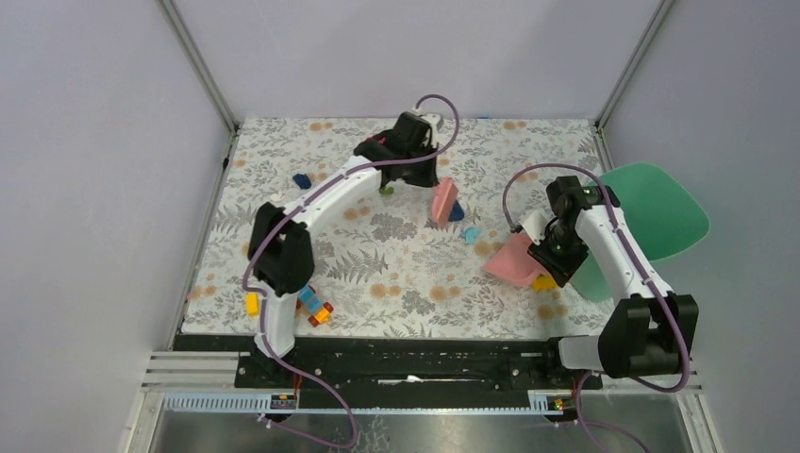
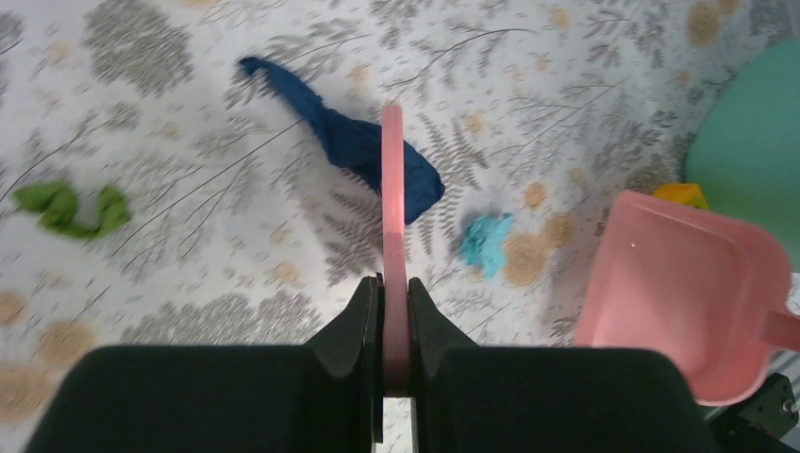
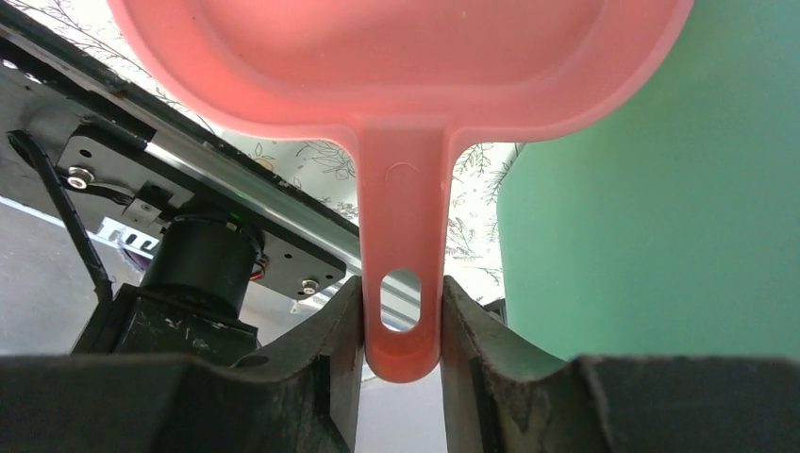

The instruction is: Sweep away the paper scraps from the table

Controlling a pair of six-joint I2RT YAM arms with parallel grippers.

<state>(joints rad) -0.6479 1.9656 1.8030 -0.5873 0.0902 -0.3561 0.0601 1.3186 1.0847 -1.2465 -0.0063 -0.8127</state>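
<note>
My left gripper (image 1: 426, 175) (image 2: 394, 316) is shut on a flat pink scraper (image 1: 443, 202) (image 2: 393, 208) that is held on edge above the table (image 1: 396, 269) at the far middle. A dark blue paper scrap (image 1: 457, 213) (image 2: 344, 142) lies below the scraper. A teal scrap (image 1: 471, 234) (image 2: 484, 241) lies just right of it. A green scrap (image 1: 385, 190) (image 2: 71, 208) lies to its left, and another blue scrap (image 1: 302, 180) further left. My right gripper (image 1: 552, 255) (image 3: 403, 321) is shut on the handle of the pink dustpan (image 1: 512, 260) (image 3: 406, 66) (image 2: 689, 293), right of the teal scrap.
A large green dish (image 1: 660, 217) (image 3: 660, 189) hangs over the table's right edge. A yellow block (image 1: 543, 281) sits by the dustpan. Colourful toy bricks (image 1: 316, 309) and a yellow brick (image 1: 252, 303) lie near the left arm's base.
</note>
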